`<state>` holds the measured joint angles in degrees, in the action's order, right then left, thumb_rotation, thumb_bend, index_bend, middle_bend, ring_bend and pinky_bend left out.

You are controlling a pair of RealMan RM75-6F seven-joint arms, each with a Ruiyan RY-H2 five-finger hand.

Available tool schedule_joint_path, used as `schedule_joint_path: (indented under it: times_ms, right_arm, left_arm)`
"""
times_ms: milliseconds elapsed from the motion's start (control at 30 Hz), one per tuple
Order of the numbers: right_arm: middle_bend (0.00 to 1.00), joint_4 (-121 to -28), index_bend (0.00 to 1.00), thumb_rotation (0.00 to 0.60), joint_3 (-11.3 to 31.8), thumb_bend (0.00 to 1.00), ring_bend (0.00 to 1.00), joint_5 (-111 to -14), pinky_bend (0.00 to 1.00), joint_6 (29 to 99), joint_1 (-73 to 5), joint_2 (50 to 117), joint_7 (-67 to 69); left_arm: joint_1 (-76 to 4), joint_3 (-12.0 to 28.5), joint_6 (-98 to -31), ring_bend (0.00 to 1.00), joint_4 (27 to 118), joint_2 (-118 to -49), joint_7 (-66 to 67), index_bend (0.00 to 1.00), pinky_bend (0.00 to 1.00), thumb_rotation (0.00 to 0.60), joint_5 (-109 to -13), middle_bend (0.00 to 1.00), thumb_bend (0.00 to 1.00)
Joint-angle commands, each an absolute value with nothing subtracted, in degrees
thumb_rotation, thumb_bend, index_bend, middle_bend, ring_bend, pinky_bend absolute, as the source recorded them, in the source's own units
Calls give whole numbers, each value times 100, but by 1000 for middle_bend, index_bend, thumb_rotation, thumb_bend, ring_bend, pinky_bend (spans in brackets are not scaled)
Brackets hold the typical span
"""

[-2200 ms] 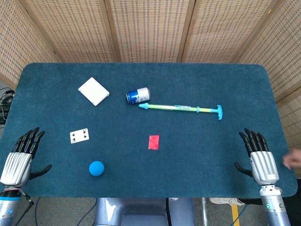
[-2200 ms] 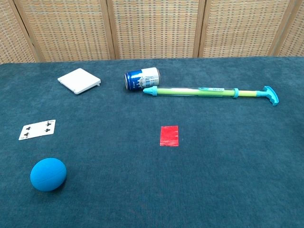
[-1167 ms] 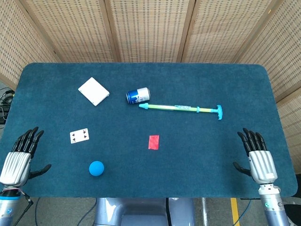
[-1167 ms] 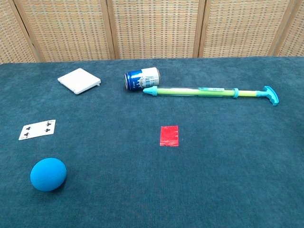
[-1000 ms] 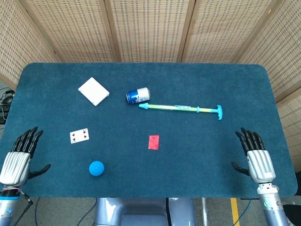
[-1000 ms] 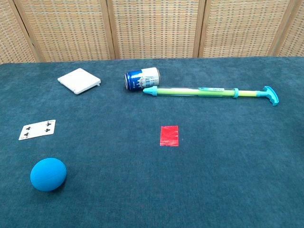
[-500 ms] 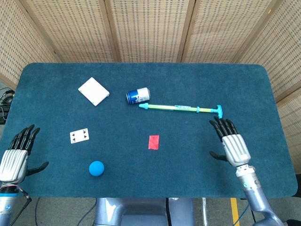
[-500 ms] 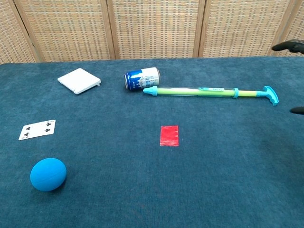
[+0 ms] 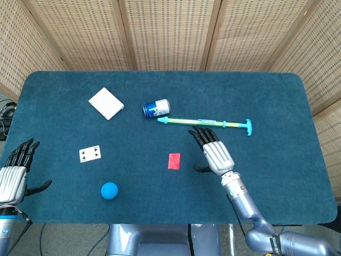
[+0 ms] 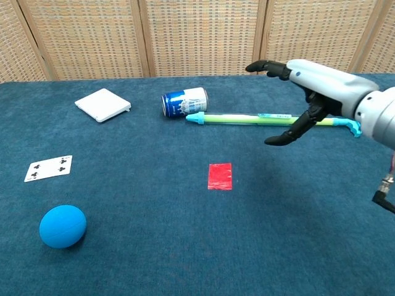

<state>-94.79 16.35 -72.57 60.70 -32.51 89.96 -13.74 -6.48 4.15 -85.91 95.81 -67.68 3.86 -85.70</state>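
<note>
The water-squirter tube (image 9: 205,123) lies flat on the blue table (image 9: 277,101), running left to right just behind the table's middle, its pointed nozzle just beside a tipped blue can (image 9: 156,108) and its T-handle toward the right. By its look it is a light, rigid plastic tube, smooth and round, so liable to roll or slip under the fingers; the green barrel near mid-length seems the soundest place to take hold, since the thin rod at the handle end may slide out if pulled.

The right hand (image 9: 215,153) hovers above the table just in front of the barrel, fingers spread wide and straight, holding nothing and not touching the tube. The left hand (image 9: 13,176) sits at the near left edge, fingers apart, also empty.

A red card (image 9: 174,160) lies just left of the right hand; a blue ball (image 9: 109,190), a playing card (image 9: 89,153) and a white box (image 9: 106,103) lie further left.

Against the frame half a second back, the right hand has travelled left and forward from near the T-handle to mid-barrel; the objects are unmoved
</note>
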Motion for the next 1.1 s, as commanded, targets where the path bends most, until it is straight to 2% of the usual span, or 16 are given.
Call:
schedule_joint_path:
  times_ms: [33, 200, 367, 733, 1100]
  right_arm:
    - [0, -9310, 12, 600, 1729, 297, 0, -6941, 0, 6066, -3466, 9447, -1788]
    - [0, -8977, 12, 600, 1795, 297, 0, -6424, 0, 6216, -3722, 10177, -2425]
    - [0, -8698, 12, 600, 1833, 297, 0, -6105, 0, 6237, -3926, 10596, -2709]
    - [0, -7999, 13, 600, 1808, 295, 0, -5719, 0, 6468, -4151, 11270, -3261]
    - [0, -7627, 13, 600, 1706, 294, 0, -5488, 0, 6462, -4156, 11520, -3354]
  left_arm:
    - [-652, 430, -8589, 0, 9557, -6760, 375, 0, 86, 600, -8552, 0, 103]
    - [-657, 437, -8571, 0, 9520, -6759, 331, 0, 86, 600, -8517, 0, 102]
    - [-671, 449, -8532, 0, 9495, -6745, 268, 0, 87, 600, -8474, 0, 103]
    - [-703, 443, -8450, 0, 9473, -6739, 207, 0, 86, 600, -8434, 0, 102]
    - [-712, 433, -8444, 0, 9476, -6736, 200, 0, 86, 600, -8433, 0, 103]
